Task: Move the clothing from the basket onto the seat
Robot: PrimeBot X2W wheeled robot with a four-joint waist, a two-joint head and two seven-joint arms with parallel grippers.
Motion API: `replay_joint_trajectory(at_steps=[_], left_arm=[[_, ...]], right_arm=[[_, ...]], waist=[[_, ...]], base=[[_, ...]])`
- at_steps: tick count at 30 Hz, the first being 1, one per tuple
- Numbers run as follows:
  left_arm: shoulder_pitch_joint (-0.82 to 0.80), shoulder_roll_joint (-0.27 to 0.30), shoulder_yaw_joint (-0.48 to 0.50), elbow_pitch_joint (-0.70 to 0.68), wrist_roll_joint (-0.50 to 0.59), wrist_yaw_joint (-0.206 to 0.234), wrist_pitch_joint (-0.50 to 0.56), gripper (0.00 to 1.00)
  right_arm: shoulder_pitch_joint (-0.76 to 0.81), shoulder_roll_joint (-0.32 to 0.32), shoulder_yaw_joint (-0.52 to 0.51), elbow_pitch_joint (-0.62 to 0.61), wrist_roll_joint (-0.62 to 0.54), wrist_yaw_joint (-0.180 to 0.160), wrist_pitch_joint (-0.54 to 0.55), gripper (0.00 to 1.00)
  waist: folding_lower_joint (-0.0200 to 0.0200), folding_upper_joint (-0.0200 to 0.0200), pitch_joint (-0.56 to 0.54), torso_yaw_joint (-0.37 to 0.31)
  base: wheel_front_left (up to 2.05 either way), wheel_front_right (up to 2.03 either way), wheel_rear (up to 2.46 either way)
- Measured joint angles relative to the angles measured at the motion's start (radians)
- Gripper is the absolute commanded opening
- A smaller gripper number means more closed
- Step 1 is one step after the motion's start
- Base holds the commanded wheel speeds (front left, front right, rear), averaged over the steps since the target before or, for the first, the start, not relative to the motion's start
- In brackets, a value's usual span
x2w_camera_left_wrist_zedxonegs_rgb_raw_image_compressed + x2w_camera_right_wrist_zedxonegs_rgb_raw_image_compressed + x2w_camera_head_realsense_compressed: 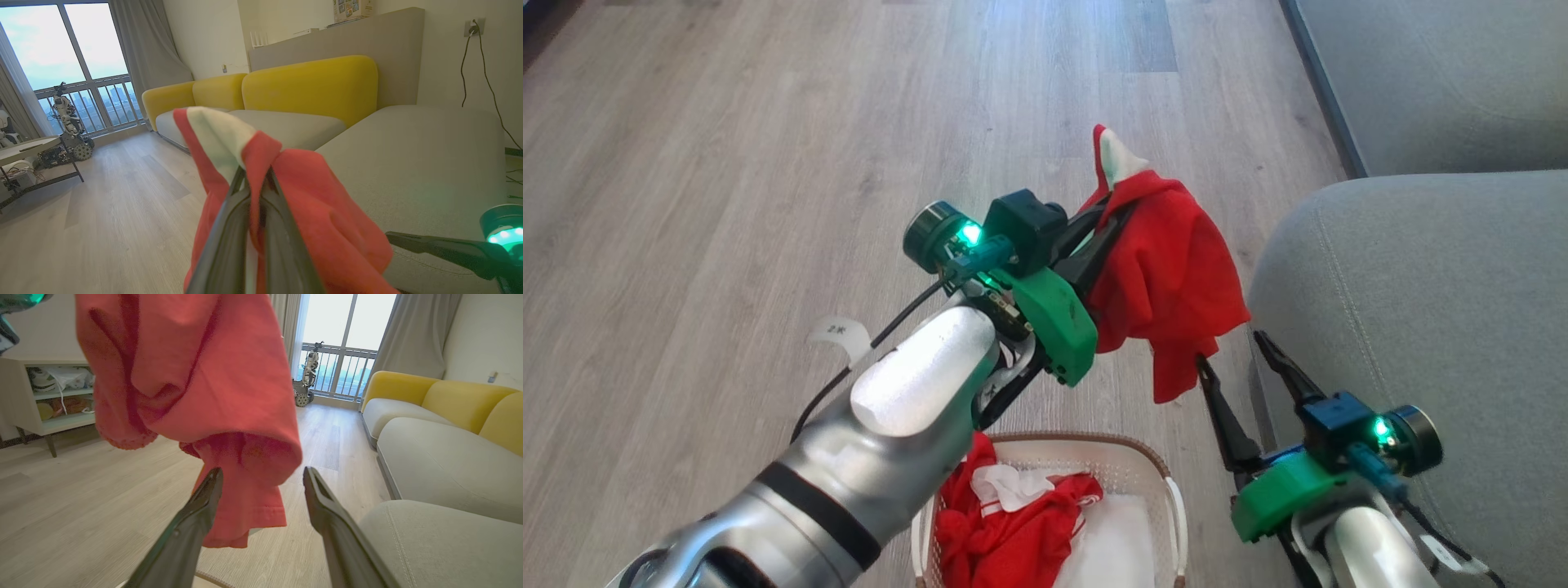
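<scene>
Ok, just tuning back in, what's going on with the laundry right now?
The left gripper is shut on a red garment and holds it up in the air over the floor, between the basket and the seat. The right gripper is open, its fingers pointing up at the garment's lower edge without gripping it. More red and white clothing lies in the basket. The held garment has not reached the seat yet.

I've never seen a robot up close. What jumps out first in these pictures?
A bright red garment dangles in mid-air, pinched in the left hand above the wooden floor beside the grey seat. Just below it the right hand hovers with fingers spread, and more red clothing lies in the basket at the bottom.
</scene>
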Motion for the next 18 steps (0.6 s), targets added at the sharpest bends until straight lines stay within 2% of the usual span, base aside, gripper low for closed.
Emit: replay_joint_trajectory(at_steps=[8,18], left_arm=[[0.0,0.0,-0.043,-0.006,-0.041,0.01,0.0,0.0],[0.001,0.0,-0.09,-0.007,-0.072,0.031,-0.001,0.0]], right_arm=[[-0.059,0.0,0.026,0.053,-0.039,0.0,0.0,1.0],[-0.101,-0.001,0.001,0.012,-0.053,0.0,0.0,1.0]], waist=[[0.0,0.0,-0.004,0.021],[0.0,0.0,-0.002,0.039]], base=[[0.0,0.0,0.0],[0.0,0.0,0.0]])
